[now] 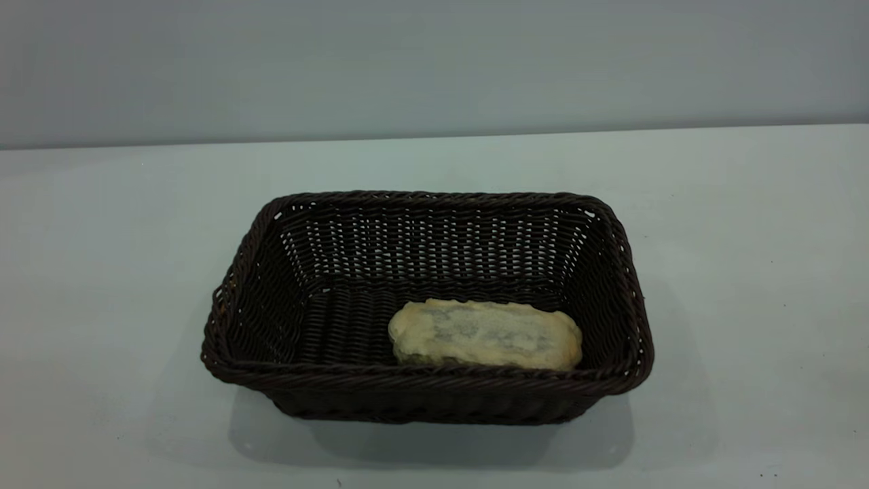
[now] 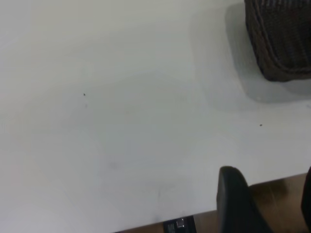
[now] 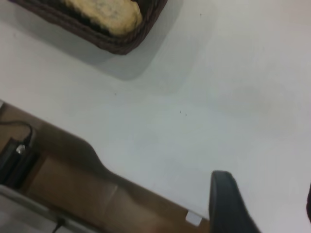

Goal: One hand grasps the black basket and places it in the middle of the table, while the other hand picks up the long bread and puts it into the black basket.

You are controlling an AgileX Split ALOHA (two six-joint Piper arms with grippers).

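White table (image 1: 747,272) holds one black basket (image 1: 428,401) at its middle with one long bread (image 1: 485,334) inside toward 5 o'clock, its near edge hidden by the rim, while both grippers, left gripper (image 2: 269,204) and right gripper (image 3: 265,206), are cut off, spread and empty.

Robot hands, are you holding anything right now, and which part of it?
Nothing is held. The left gripper and right gripper are open, away from the black basket. The long bread lies inside it.

Soft, even overhead light is falling on the table (image 1: 747,272). The black basket (image 1: 428,401) is casting a faint, diffuse shadow on its near side. Both wrist views are looking slightly blurred; no glare is showing.
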